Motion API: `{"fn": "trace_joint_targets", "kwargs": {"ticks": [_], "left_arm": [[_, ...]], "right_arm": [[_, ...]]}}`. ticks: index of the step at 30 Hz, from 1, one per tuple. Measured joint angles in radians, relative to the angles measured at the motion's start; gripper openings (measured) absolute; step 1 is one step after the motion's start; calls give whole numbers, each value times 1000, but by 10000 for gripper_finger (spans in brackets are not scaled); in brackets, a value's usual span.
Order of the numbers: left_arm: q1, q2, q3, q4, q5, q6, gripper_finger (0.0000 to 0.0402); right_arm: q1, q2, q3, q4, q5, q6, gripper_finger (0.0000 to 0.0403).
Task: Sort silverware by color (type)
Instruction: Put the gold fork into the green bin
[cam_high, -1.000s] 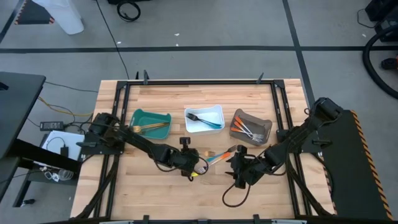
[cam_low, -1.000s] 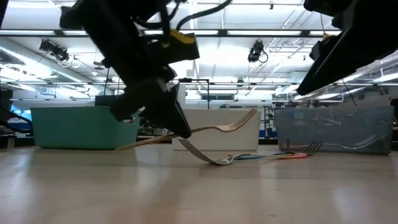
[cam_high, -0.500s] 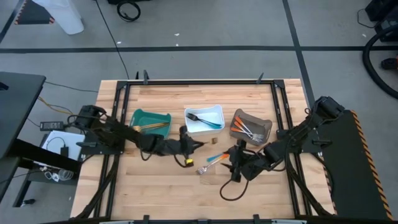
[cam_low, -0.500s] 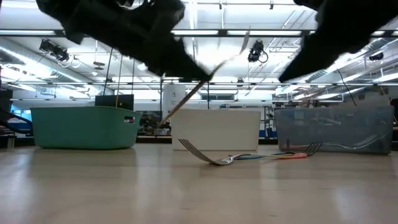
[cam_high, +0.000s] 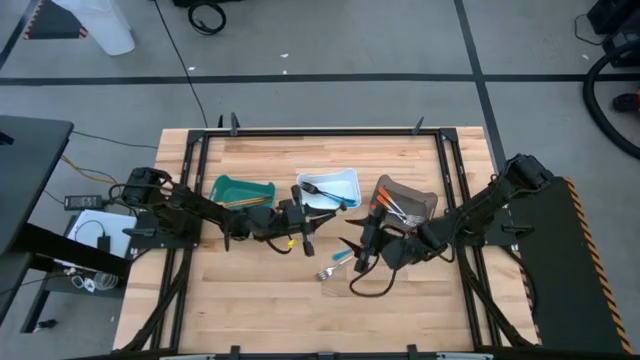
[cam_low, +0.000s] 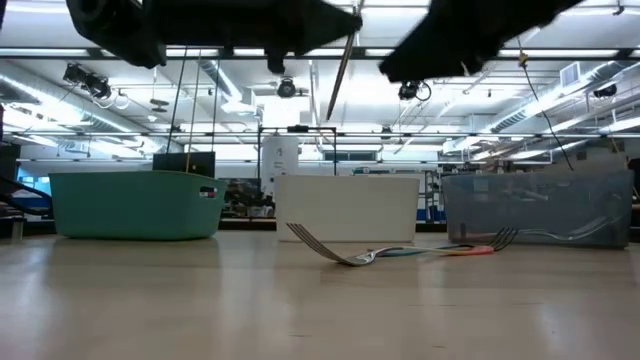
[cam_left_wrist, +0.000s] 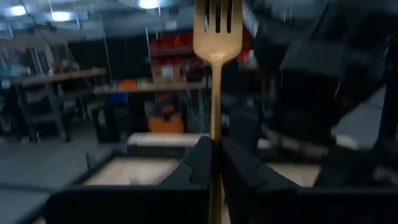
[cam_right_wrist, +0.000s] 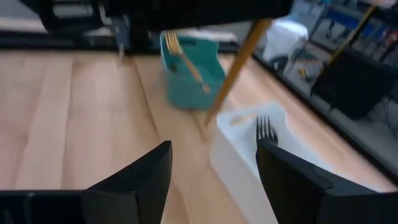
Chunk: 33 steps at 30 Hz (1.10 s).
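While pinched shut, left claw (cam_left_wrist: 212, 163) grips slim gold fork (cam_left_wrist: 215, 37).

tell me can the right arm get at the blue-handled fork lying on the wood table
Probably yes: the right gripper hangs open high above the blue-handled fork, nothing lying between them. The left gripper holds its gold fork off to the side.

Wooden table (cam_high: 260, 290): teal bin (cam_high: 243, 195), white bin (cam_high: 330, 188), grey-brown bin (cam_high: 405, 203) in row; two forks (cam_high: 335, 263) lying near centre.
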Motion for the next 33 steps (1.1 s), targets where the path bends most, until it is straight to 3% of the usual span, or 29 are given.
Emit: {"fn": "trace_joint_targets", "kwargs": {"ticks": [8, 15, 26, 33], "left_arm": [[11, 0, 1, 182, 56, 65, 25], [11, 0, 1, 268, 80, 136, 25], [33, 0, 1, 325, 167, 131, 25], [34, 1, 1, 332, 174, 143, 25]], "right_arm": [[-90, 0, 0, 202, -104, -174, 202], [-155, 0, 0, 314, -237, -227, 178], [-213, 1, 0, 390, -321, -261, 167], [-229, 1, 0, 388, -337, -277, 91]]}}
